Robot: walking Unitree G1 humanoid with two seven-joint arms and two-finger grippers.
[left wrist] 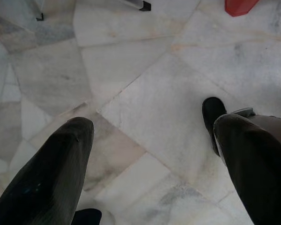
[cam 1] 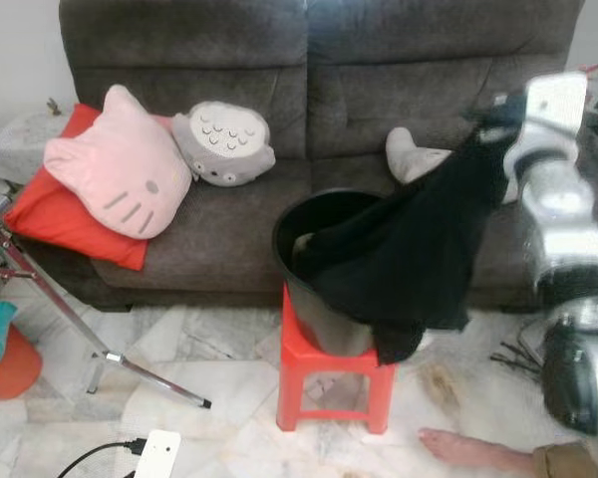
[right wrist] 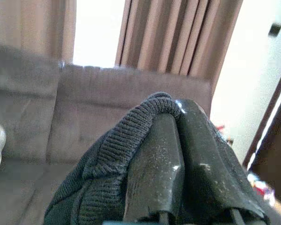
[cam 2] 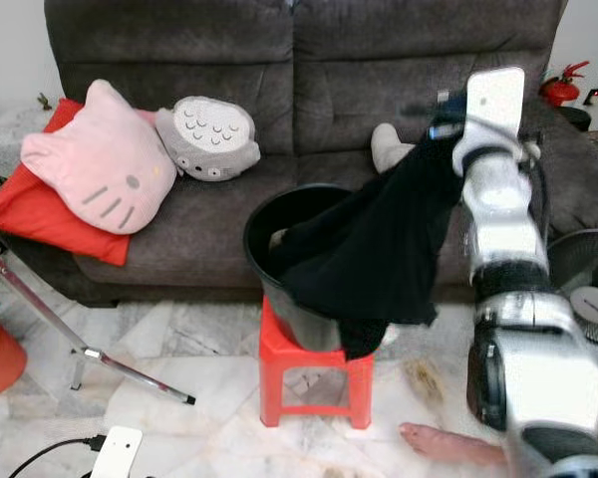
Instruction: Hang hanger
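My right gripper (right wrist: 178, 122) is raised in front of the sofa, shut on the ribbed collar of a black garment (cam 1: 409, 259). The cloth hangs stretched from the gripper (cam 2: 448, 124) down into a black bucket (cam 1: 309, 249), with one end draped over the bucket's front rim. The bucket stands on a red plastic stool (cam 1: 334, 383). My left gripper (left wrist: 150, 140) hangs low over the marble floor, open with nothing between its fingers (left wrist: 65, 159). I see no hanger.
A dark grey sofa (cam 1: 319, 90) holds a pink cat cushion (cam 1: 120, 174), a red cushion, a grey owl plush (cam 1: 224, 142) and a white item. A metal stand leg (cam 1: 100, 344) crosses the floor at left. A person's bare foot (cam 1: 468, 448) lies bottom right; a fan (cam 2: 588, 279) stands right.
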